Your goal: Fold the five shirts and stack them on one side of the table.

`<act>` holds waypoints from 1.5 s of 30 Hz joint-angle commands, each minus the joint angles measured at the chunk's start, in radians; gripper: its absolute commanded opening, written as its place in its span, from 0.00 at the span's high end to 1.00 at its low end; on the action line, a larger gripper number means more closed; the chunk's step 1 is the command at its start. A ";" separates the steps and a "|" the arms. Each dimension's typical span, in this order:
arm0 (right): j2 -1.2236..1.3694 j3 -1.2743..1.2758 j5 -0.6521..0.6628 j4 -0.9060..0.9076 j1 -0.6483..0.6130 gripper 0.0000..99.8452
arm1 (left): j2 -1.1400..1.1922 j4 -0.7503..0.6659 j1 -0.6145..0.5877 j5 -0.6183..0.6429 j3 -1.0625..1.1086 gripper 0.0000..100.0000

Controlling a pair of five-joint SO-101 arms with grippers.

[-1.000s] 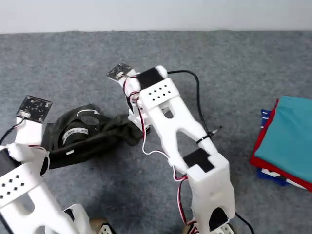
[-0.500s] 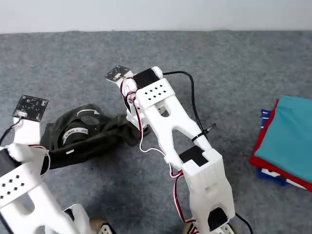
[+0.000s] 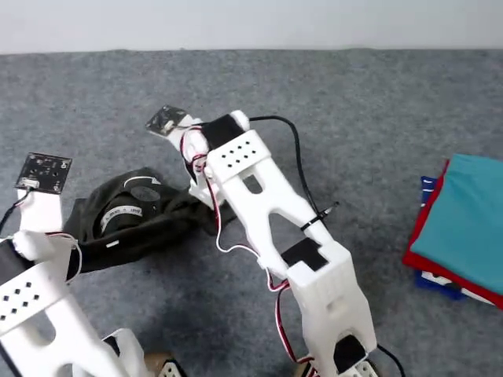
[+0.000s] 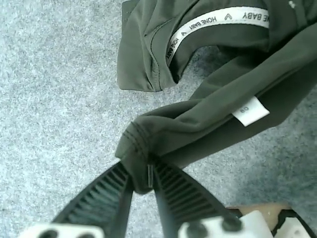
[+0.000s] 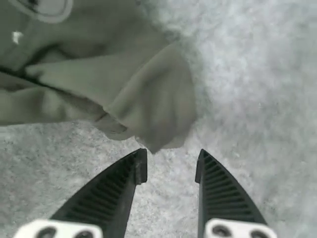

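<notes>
From above, the crumpled dark olive-green cloth shirt [image 3: 134,216] lies heaped on the grey felt-covered worktop [image 3: 377,118], toward the left, between my two arms; well apart from it, at the right edge, sits the stack of folded shirts [image 3: 464,228], teal on top, then red, then blue.

In my left wrist view, my left tool [image 4: 142,176] is clamped on a bunched edge of the shirt [image 4: 213,114], the cloth pinched between the ribbed fingers; a white neck band and a small white tag show farther along the garment.

In my right wrist view, my right tool [image 5: 172,161] stands with its fingers spread apart; a rounded fold of the shirt [image 5: 99,84] lies just beyond the tips, on the worktop.
</notes>
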 commanded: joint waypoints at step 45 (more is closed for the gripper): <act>0.071 -0.316 0.161 0.130 0.455 0.98 | -0.023 -0.014 0.161 -0.029 -0.012 0.99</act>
